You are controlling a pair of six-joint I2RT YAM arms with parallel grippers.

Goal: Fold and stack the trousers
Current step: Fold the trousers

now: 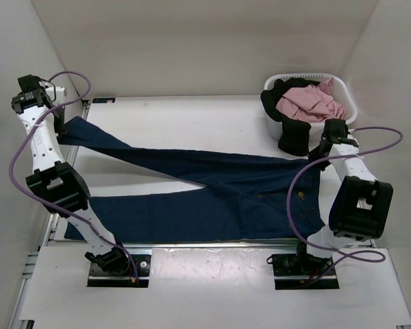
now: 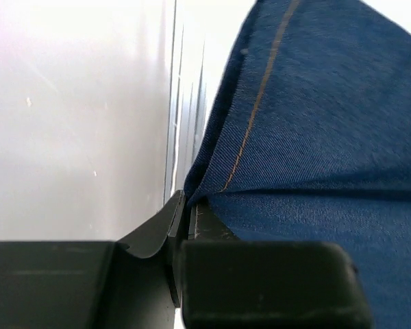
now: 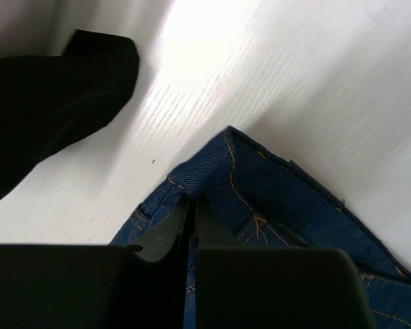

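The dark navy denim trousers (image 1: 212,188) lie partly on the white table, the far leg's end lifted off it, legs pointing left and waist to the right. My left gripper (image 1: 63,129) is at the far left and is shut on the end of the far leg; the left wrist view shows the jaws closed on a fold of the trousers (image 2: 315,137) at the gripper's tip (image 2: 190,203). My right gripper (image 1: 320,155) is shut on the far corner of the waistband; the right wrist view shows the gripper (image 3: 192,204) pinching the trousers (image 3: 274,199) there.
A white laundry basket (image 1: 342,86) stands at the back right, holding a pink garment (image 1: 308,103). A black garment (image 1: 293,137) hangs over the basket's front, close to my right gripper, and also shows in the right wrist view (image 3: 48,103). White walls enclose the table on three sides.
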